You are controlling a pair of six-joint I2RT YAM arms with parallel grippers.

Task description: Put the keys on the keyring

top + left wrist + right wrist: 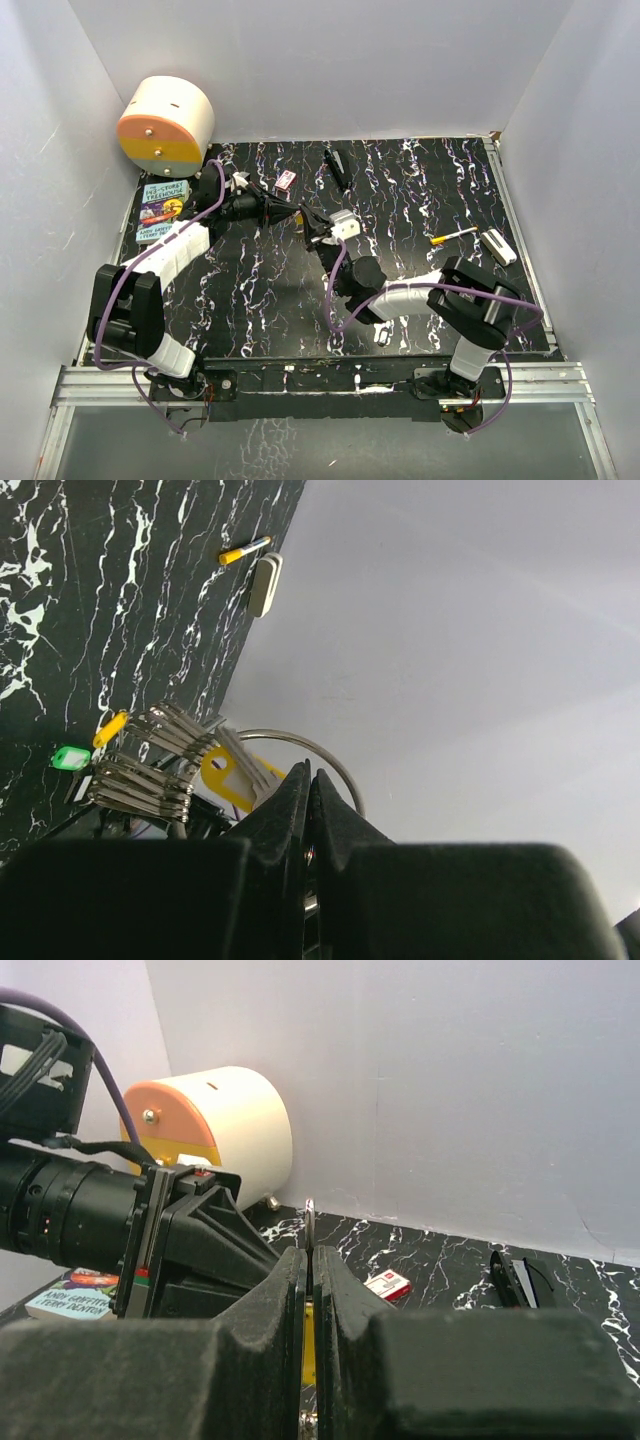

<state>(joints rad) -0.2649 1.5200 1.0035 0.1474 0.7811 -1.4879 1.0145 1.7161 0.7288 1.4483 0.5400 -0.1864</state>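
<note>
My left gripper [307, 770] is shut on the thin silver keyring [290, 735], held above the table; a bunch of grey metal keys [150, 765] hangs on it. My right gripper [311, 1252] is shut at the same ring [225, 777], whose edge sticks up between the fingers. In the top view the left gripper [297, 215] and the right gripper [318, 232] meet tip to tip at mid-table. A green key [70, 757] and a yellow key [110, 728] show beside the bunch. The white key is not clearly visible.
A cream-and-orange drum [165, 125] and a book are at the back left. A red-and-white box [286, 180] and a black stick [337, 168] lie behind the grippers. A yellow pen [452, 237] and a white block [500, 247] lie at the right. White walls enclose the table.
</note>
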